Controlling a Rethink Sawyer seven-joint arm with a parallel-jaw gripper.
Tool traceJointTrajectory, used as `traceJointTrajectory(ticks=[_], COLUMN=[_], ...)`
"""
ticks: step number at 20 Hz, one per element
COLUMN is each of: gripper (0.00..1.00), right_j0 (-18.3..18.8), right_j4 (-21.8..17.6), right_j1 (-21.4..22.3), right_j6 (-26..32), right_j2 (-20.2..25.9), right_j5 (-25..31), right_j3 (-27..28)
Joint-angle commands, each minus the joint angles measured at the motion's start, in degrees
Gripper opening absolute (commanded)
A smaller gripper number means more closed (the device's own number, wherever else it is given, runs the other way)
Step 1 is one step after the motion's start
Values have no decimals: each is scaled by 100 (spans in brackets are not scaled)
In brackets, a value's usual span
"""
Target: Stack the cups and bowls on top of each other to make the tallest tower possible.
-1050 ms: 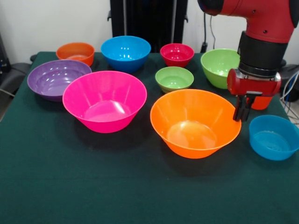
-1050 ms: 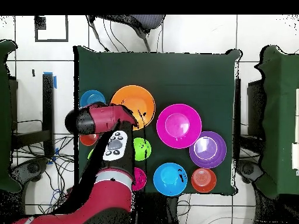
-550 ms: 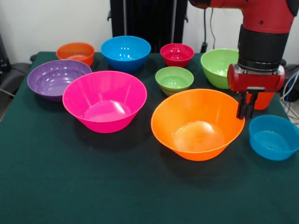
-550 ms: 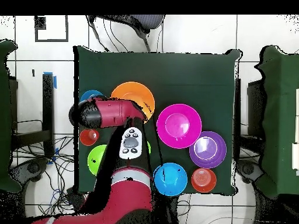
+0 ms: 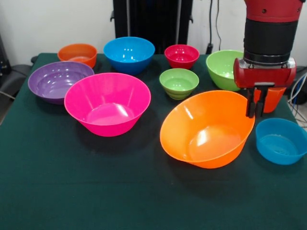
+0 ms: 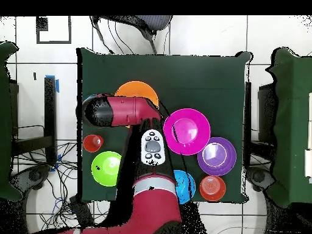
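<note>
The large orange bowl (image 5: 206, 130) is tilted, its right rim raised and its opening turned toward the pink bowl (image 5: 108, 103). My gripper (image 5: 253, 109) is shut on that raised rim, fingers close together. Just behind the gripper stands the orange-red cup (image 5: 271, 98), half hidden. In the overhead view the arm covers most of the orange bowl (image 6: 135, 89), and the gripper itself is hidden under the arm. No tower stands on the table.
Around it stand a small blue bowl (image 5: 280, 141), a mid green bowl (image 5: 223, 67), a small green bowl (image 5: 179, 80), a small red bowl (image 5: 182, 55), a blue bowl (image 5: 128, 53), a small orange bowl (image 5: 78, 53) and a purple bowl (image 5: 57, 80).
The gripper has risen with the orange bowl's right rim in it, so the bowl has tipped from level to steeply tilted. The other bowls stayed put.
</note>
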State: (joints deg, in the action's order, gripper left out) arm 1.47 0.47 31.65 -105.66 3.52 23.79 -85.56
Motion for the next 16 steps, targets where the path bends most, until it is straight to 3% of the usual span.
traceJointTrajectory(ticks=[1, 10, 16], gripper=[0, 0, 0], right_j0=[436, 952, 1111], right_j4=[-100, -329, -464], right_j1=[-49, -631, -808], right_j6=[581, 1328, 1474], right_j2=[1151, 1736, 1957], right_j5=[881, 1714, 2355], right_j3=[47, 1170, 1696])
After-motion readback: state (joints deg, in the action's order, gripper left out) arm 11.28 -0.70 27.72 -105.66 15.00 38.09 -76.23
